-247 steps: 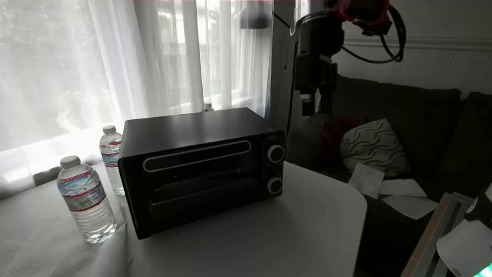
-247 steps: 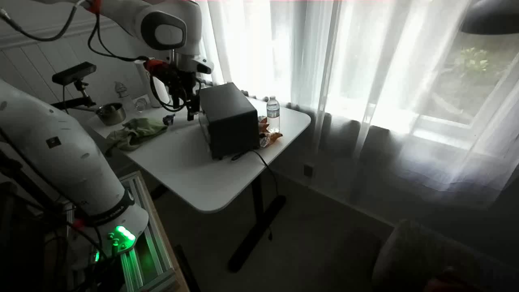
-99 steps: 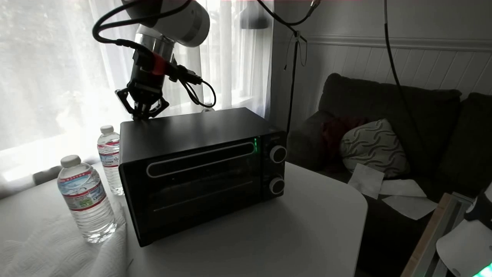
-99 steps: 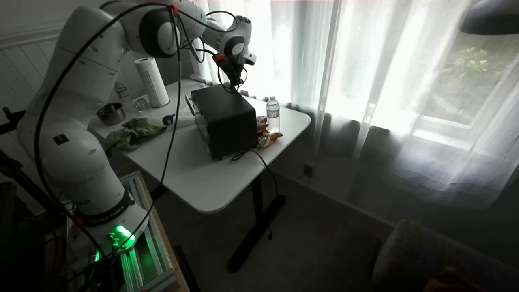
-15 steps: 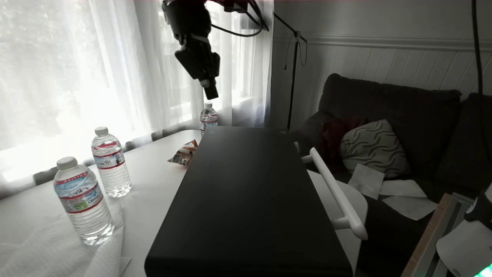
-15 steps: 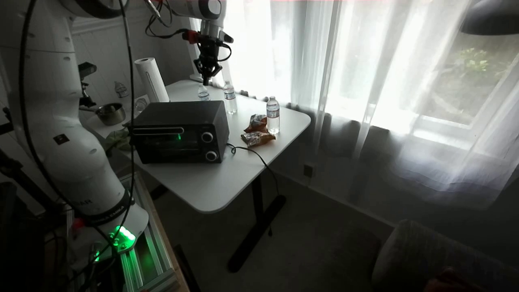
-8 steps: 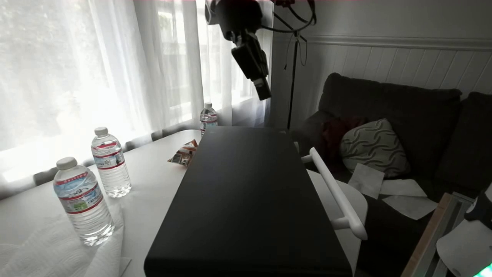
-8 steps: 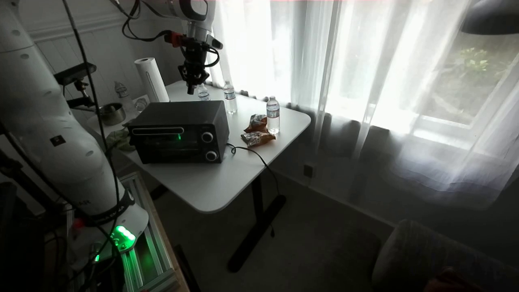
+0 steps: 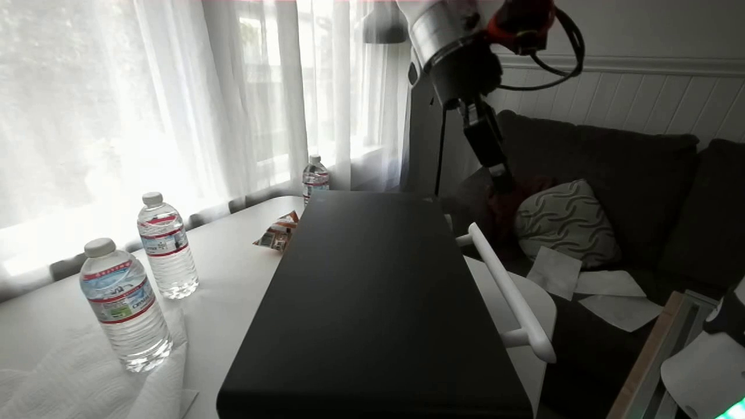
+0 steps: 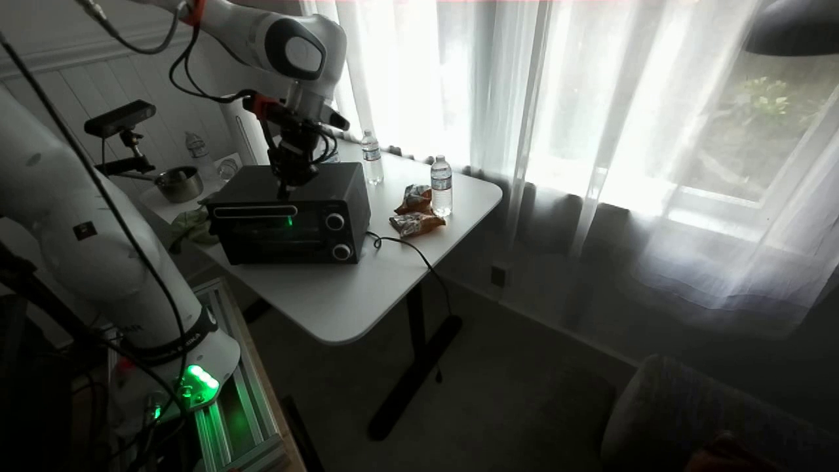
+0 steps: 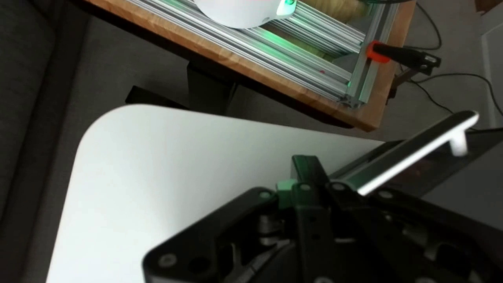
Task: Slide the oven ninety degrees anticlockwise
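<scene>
The black oven (image 9: 372, 302) stands upright on the white table, its top showing in an exterior view and its pale handle on the couch side. From the opposite angle the oven's door, handle (image 10: 255, 211) and two ringed knobs (image 10: 335, 221) show at the front. My gripper (image 9: 502, 181) hangs past the far end of the oven, tilted, higher than the handle. In the wrist view the gripper (image 11: 308, 167) is shut with nothing between its fingers, above bare tabletop (image 11: 188, 157). The handle (image 11: 416, 151) runs behind the right finger; whether they touch I cannot tell.
Water bottles (image 9: 125, 302) stand on the window side, with a snack bag (image 9: 279, 231) near the oven's back. A power cord (image 10: 406, 246) trails off the table edge. A pot (image 10: 179, 183) and green cloth (image 10: 190, 229) lie beyond the oven.
Against the oldest frames the oven has turned about a quarter turn; over the last second it stays put. My shut gripper has swung from the window side toward the oven's front and come lower.
</scene>
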